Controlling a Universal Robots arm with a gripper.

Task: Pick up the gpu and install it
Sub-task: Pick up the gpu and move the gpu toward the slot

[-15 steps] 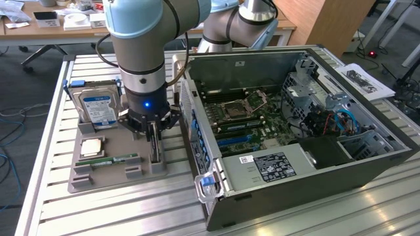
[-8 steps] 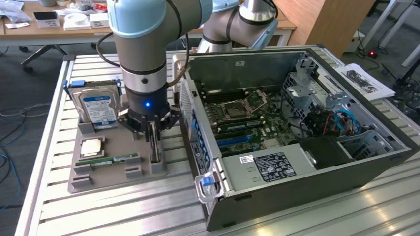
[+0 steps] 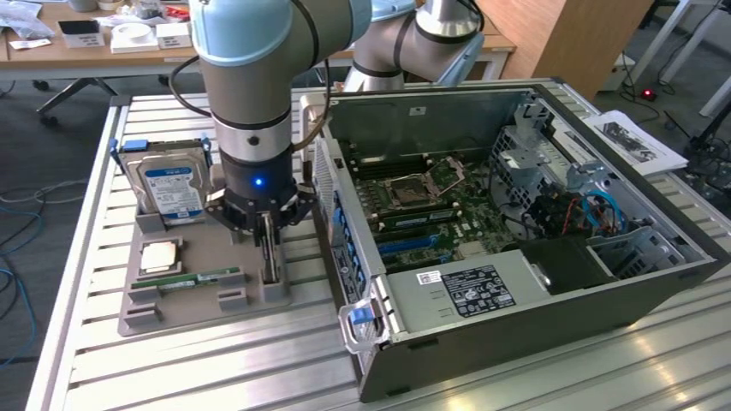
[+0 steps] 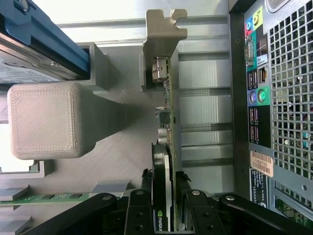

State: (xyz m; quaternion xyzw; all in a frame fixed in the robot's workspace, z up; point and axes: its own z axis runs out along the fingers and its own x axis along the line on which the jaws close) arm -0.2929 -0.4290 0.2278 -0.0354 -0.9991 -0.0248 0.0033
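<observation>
gpu (image 4: 162,164) on edge in tray (image 3: 188,300), end effector (image 4: 164,191) clamped on it

Green-and-black gpu (image 4: 163,156), silver bracket (image 4: 164,34), blue-and-white hard drive label (image 3: 171,184), grey tray (image 3: 211,257), mesh-patterned case panel (image 4: 288,98)

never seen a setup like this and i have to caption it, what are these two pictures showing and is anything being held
This is a robot arm over a slatted metal table. One picture comes from a camera standing off the arm; the other from a camera on its wrist, looking along the gripper. On the table sit an open computer case and a grey holder with a hard drive, a processor chip and a memory stick. The gpu, a graphics card, stands on edge in that holder, with the gripper down right at it. It is gripped.
</observation>
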